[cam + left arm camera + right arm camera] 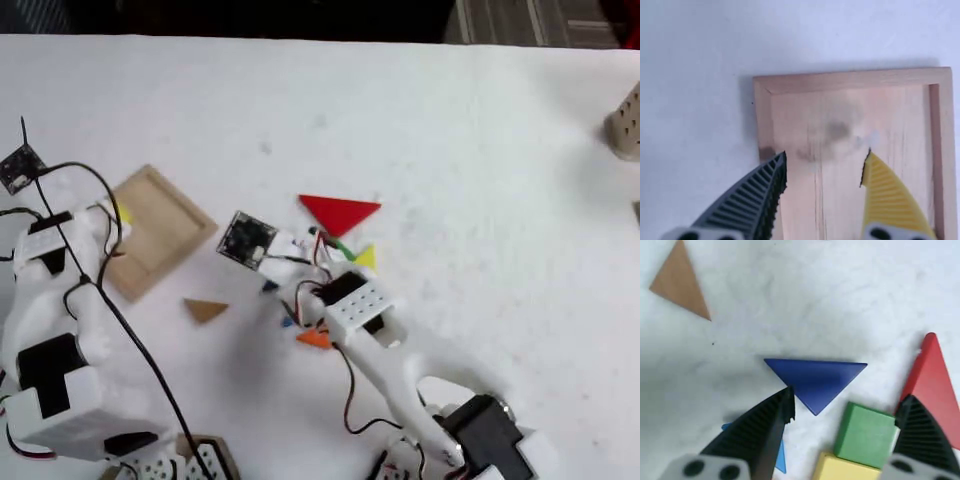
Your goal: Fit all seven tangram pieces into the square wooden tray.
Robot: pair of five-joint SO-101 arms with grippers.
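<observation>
Half-hidden light-blue piece [781, 460] behind right hand [847, 403]

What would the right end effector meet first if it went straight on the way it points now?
Probably the blue triangle, just ahead of the open right end effector, though depth is unclear.

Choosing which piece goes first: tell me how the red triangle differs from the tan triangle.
The red triangle is clearly larger than the tan triangle. Red lies close to the yellow piece; tan lies alone, nearer the tray. Red is brightly coloured, tan wood-toned. Both lie flat on the table, outside the tray.
</observation>
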